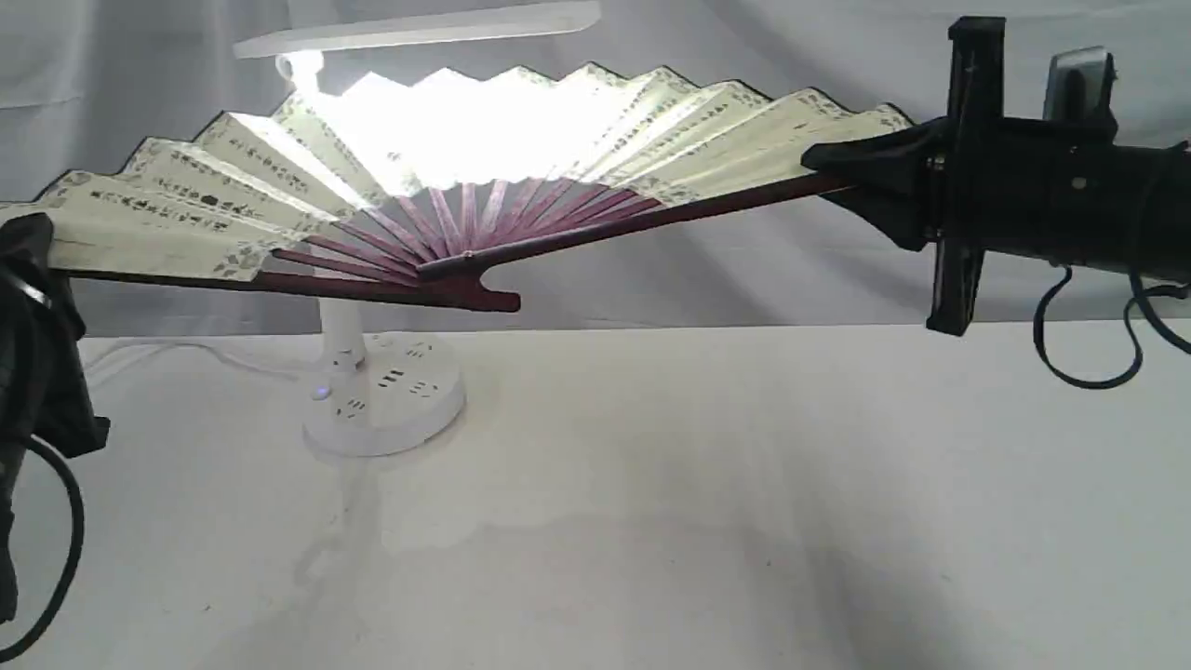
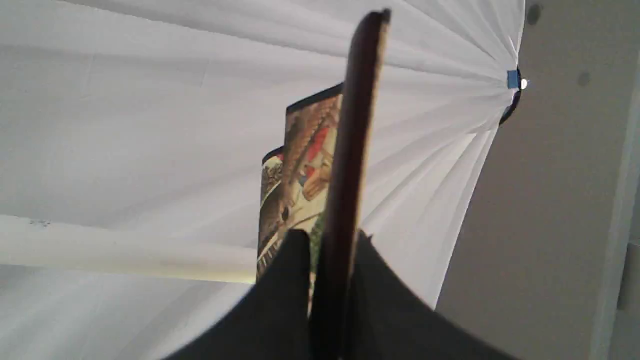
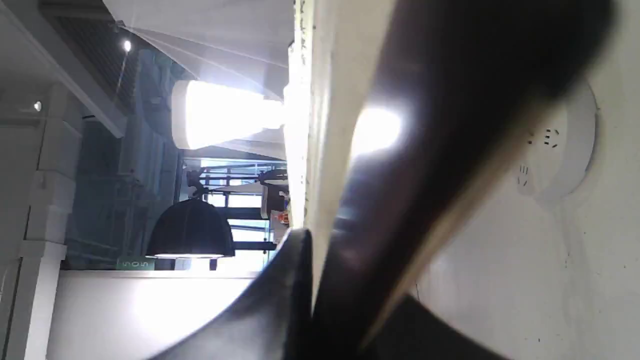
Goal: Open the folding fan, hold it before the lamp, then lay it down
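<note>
Table [image 1: 744,465]: white, matte, with a faint stain patch [image 1: 447,532] toward its left.
Backdrop cloth [image 1: 819,37]: white, creased, hung behind the table.
Blue clip [image 2: 513,79]: sat where the cloth's folds gathered.
Black pendant shade [image 3: 190,231]: domed, lit underneath, in the far background.

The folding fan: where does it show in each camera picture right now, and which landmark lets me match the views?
Exterior view: the folding fan spreads open across the upper half, before the lamp, between the left gripper and the right gripper.
Left wrist view: the folding fan rises edge-on up the middle from the jaws.
Right wrist view: the folding fan, blurred, runs up the centre from the jaws.
Shared landmark: the white draped cloth.
</note>
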Controlling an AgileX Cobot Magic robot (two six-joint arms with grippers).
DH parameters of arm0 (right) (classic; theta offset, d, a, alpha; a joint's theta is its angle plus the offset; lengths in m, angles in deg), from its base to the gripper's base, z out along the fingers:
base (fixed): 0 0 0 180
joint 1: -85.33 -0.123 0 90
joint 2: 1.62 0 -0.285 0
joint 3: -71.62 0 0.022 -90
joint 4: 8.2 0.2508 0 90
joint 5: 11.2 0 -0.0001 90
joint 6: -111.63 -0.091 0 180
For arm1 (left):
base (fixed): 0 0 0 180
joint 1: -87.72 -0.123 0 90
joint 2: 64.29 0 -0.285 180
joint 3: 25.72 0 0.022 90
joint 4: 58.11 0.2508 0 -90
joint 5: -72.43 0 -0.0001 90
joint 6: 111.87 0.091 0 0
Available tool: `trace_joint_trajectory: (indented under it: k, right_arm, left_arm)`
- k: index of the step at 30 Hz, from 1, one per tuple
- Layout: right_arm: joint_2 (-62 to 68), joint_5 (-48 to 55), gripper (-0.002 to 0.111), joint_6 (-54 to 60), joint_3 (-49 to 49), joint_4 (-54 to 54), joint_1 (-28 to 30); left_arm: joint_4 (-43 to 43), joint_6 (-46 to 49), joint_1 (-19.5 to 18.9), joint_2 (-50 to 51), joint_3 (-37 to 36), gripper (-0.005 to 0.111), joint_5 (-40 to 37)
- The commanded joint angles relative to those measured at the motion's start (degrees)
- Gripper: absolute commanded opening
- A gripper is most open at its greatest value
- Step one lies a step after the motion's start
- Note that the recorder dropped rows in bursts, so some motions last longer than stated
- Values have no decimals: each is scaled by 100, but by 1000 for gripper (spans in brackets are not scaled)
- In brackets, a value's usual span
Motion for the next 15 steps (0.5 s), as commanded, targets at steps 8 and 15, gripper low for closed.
trace_joint_trajectory:
  k: [8,15]
  right_arm:
    - [-67,-334,0,203,1,-165,38]
    - [-119,-383,0,202,-449,-165,38]
  left_arm:
    - [-98,-527,-371,-117,85,0,55]
    - [-98,-549,-371,-117,85,0,99]
